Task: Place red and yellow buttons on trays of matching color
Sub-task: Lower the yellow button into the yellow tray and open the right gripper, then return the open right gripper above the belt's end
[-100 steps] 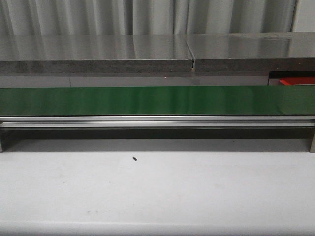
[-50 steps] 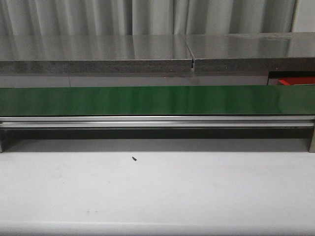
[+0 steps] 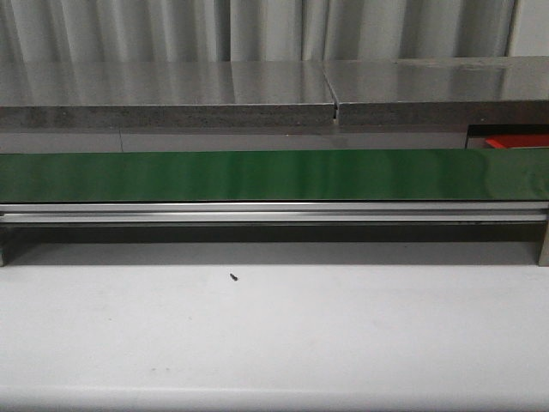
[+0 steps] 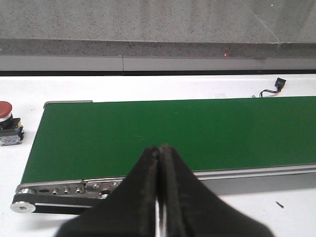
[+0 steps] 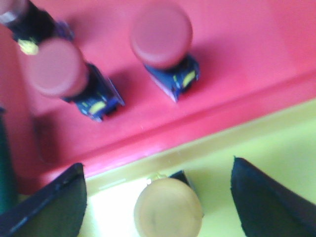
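No arm of mine shows from the front, only the green conveyor belt (image 3: 274,175), the white table (image 3: 274,335) and a red sliver (image 3: 517,141) cut off far right. My left pincer (image 4: 159,150) hangs pressed together over the belt, a red button (image 4: 7,124) on the table beyond its end. My right pincer (image 5: 158,197) gapes wide around a blurry yellow button (image 5: 168,211) on the yellow tray (image 5: 276,148), beside two red buttons (image 5: 160,37) on the red tray (image 5: 247,54), a third cropped.

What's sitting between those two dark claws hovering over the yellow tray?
In the right wrist view, a yellow button sits on the yellow tray, in the gap of the open right tool. Neither claw touches it.
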Robot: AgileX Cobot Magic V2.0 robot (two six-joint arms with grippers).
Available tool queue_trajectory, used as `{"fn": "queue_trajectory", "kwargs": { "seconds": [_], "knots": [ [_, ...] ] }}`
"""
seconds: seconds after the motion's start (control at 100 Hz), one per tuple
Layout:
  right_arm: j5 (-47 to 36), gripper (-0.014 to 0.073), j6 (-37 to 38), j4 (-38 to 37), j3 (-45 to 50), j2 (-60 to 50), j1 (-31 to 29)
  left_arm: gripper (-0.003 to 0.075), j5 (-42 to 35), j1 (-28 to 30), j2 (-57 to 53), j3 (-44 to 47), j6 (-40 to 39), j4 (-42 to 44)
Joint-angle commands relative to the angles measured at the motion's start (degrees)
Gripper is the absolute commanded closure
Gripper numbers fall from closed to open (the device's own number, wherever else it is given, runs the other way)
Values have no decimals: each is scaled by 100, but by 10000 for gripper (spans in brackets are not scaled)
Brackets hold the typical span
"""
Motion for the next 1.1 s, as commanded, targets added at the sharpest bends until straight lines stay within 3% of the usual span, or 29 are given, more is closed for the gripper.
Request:
{"fn": "queue_trajectory", "kwargs": {
  "seconds": [0.0,0.37,0.74,0.84,1.09],
  "knots": [
    [-254,-7,-135,97,-140,-660,145,739,-337,-53,-24,-158,-25,-130],
    [-289,-7,-393,98,23,-2049,1737,739,-337,-53,-24,-158,-25,-130],
    [-649,10,-435,98,1795,-3771,3017,739,-337,-53,-24,-158,-25,-130],
    [-640,111,-435,98,2294,-4196,3160,739,-337,-53,-24,-158,-25,-130],
    [-454,573,-435,98,3157,-5078,3162,739,-337,-53,-24,-158,-25,-130]
  ]
}}
